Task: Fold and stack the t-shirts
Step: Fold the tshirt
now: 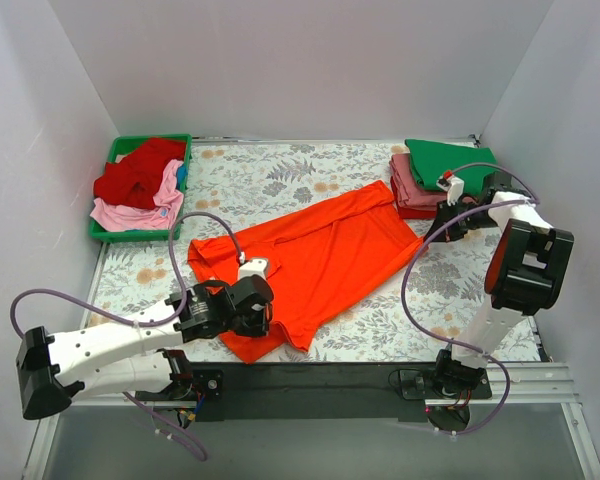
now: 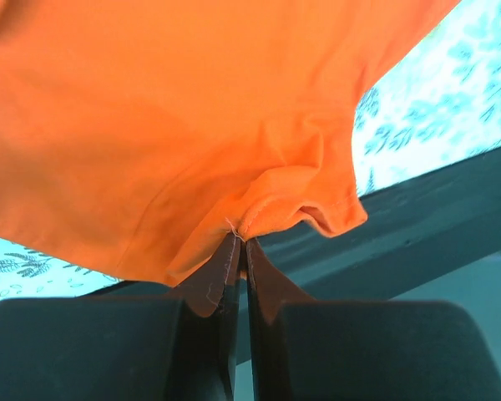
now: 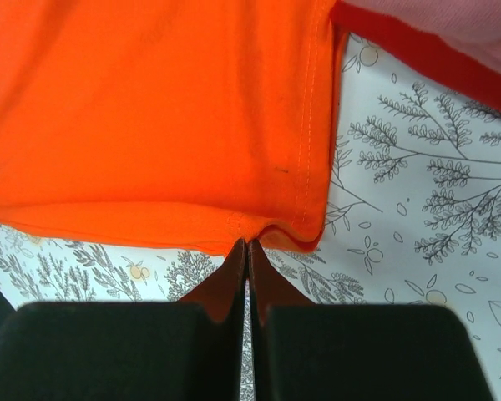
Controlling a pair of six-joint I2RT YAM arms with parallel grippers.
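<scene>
The bright orange t-shirt [image 1: 325,255] lies spread aslant across the middle of the table. My left gripper [image 1: 263,318] is shut on its near left edge; the left wrist view shows the cloth [image 2: 192,125] pinched and puckered at the fingertips [image 2: 227,255]. My right gripper [image 1: 432,232] is shut on its right corner; the right wrist view shows the hem [image 3: 234,125] pinched at the fingertips [image 3: 259,266]. A stack of folded shirts stands at the back right, green [image 1: 448,160] on top, dusty pink [image 1: 412,185] and red below.
A green plastic tray [image 1: 110,160] at the back left holds crumpled dark red [image 1: 135,172] and light pink [image 1: 130,212] shirts. White walls close in the floral-patterned table [image 1: 250,175]. A black rail [image 1: 320,385] runs along the near edge.
</scene>
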